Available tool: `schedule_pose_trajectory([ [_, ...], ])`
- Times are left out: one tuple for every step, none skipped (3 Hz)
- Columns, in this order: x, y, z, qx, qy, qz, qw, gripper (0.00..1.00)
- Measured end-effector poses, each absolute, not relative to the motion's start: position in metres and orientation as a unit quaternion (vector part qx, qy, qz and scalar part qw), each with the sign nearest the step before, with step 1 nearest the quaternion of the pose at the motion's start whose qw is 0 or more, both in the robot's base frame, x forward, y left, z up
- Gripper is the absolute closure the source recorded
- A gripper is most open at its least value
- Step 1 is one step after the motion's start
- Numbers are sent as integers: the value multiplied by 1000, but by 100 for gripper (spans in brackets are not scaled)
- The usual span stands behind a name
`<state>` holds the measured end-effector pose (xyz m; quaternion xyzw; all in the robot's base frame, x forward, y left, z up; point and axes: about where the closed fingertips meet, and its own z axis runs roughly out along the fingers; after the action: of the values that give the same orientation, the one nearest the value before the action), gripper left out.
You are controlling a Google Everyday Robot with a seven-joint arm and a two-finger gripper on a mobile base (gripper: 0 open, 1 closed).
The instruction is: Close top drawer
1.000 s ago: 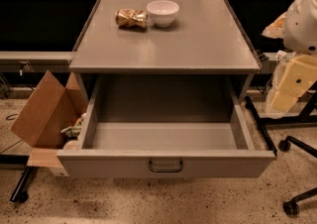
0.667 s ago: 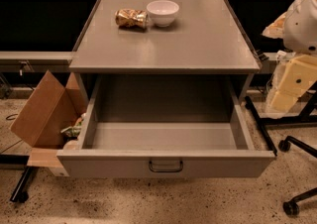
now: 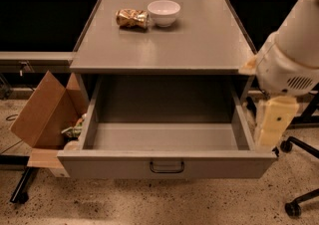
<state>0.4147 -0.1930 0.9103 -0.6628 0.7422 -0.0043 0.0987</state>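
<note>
Standing pulled fully out under the cabinet top (image 3: pixel 164 35), the top drawer (image 3: pixel 164 139) looks like stiff, heavyish metal on slides, best pushed flat on its front by the wire handle (image 3: pixel 167 167). The gripper (image 3: pixel 273 122) hangs beside its right front corner; apart or together, I cannot tell.

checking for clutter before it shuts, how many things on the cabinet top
2: a bowl near the back edge, a crumpled gold can just left of it. None seem hidden. The hand is at the right front corner of the open drawer.
</note>
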Motion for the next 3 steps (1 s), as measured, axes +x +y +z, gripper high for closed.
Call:
schedule_pose_trajectory([
  [391, -193, 833, -679, 732, 22, 44, 4],
  [380, -200, 792, -675, 737, 34, 23, 27],
  [366, -201, 753, -670, 741, 42, 7, 50],
])
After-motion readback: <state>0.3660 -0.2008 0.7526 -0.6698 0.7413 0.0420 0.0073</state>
